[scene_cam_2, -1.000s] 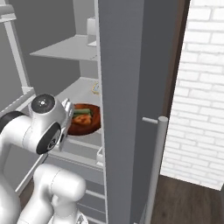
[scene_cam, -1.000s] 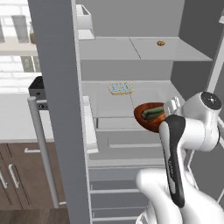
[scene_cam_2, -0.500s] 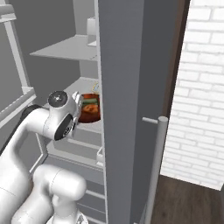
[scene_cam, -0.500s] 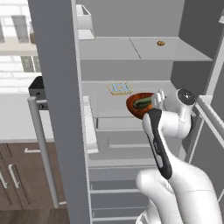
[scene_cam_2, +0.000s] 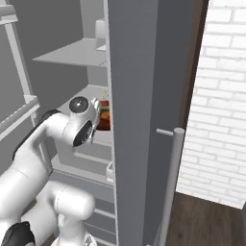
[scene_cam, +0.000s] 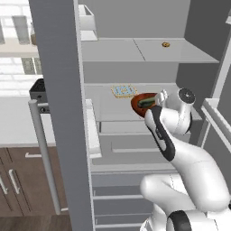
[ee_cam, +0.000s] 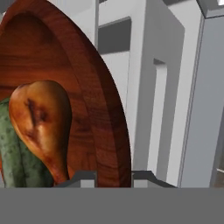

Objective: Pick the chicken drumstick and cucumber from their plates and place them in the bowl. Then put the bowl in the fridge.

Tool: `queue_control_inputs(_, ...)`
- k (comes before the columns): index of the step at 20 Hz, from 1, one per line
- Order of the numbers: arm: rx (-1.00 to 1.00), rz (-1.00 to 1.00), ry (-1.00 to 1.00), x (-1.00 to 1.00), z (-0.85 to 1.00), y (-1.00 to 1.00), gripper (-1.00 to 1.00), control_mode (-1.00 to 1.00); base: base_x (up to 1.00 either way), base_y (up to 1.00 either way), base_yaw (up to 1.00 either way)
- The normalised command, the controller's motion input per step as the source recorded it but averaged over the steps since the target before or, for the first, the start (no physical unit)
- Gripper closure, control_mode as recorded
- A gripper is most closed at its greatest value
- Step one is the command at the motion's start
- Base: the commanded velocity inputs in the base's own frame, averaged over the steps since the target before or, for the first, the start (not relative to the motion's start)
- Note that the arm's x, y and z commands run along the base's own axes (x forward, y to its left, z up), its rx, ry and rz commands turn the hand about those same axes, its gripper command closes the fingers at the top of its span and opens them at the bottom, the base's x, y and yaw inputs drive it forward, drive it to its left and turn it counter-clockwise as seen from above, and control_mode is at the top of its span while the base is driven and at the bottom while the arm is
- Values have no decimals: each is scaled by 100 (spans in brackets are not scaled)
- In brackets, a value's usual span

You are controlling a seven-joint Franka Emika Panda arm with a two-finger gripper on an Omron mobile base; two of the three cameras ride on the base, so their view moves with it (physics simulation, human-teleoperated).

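Hand view puts us right up against the bowl (ee_cam: 98,109): its reddish-brown rim runs straight down between the two finger tips of our hand (ee_cam: 113,177), so we're clamped shut on that rim, pinching the edge rather than cupping the thing. That makes sense for a wide shallow bowl, since the rim is the only part thin enough to fit between the fingers. Inside, just past the hand, the chicken drumstick (ee_cam: 41,120) lies with its fat end away from us, and the cucumber (ee_cam: 15,162) sits tucked against it on the far side from the rim. Both are already loaded, so we'd say we're on the last leg, getting the bowl into the fridge (scene_cam: 54,90).

From the left base view the bowl (scene_cam: 142,101) is out ahead of the hand, in over the middle shelf (scene_cam: 103,106) of the open fridge. We honestly can't tell if it's resting on the shelf or hanging just above it.

Around it: a small pale blue packet (scene_cam: 123,90) lies on the same shelf just beyond the bowl, near but apart from it, and it's the one thing we could bump if we push deeper. One shelf up, well above the hand, there's a little round brownish item (scene_cam: 165,44). The open door with its bar handle (scene_cam: 43,158) stands off to the side, clear of the arm.
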Motion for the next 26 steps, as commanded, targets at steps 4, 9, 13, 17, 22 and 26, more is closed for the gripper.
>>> queue_control_inputs(4, 0, 0, 1, 29, -3, -19, 100, -100, 0, 0, 0)
queue_control_inputs(9, 0, 0, 3, 36, -12, -2, 100, -100, 0, 0, 0)
queue_control_inputs(13, 0, 0, 5, 25, -10, -5, 100, -100, 0, 0, 0)
queue_control_inputs(17, 0, 0, 1, 22, -15, -14, 100, -100, 0, 0, 0)
queue_control_inputs(22, 0, 0, 0, 20, -18, -16, 100, -100, 0, 0, 0)
queue_control_inputs(26, 0, 0, 1, 37, -23, -8, 100, -100, 0, 0, 0)
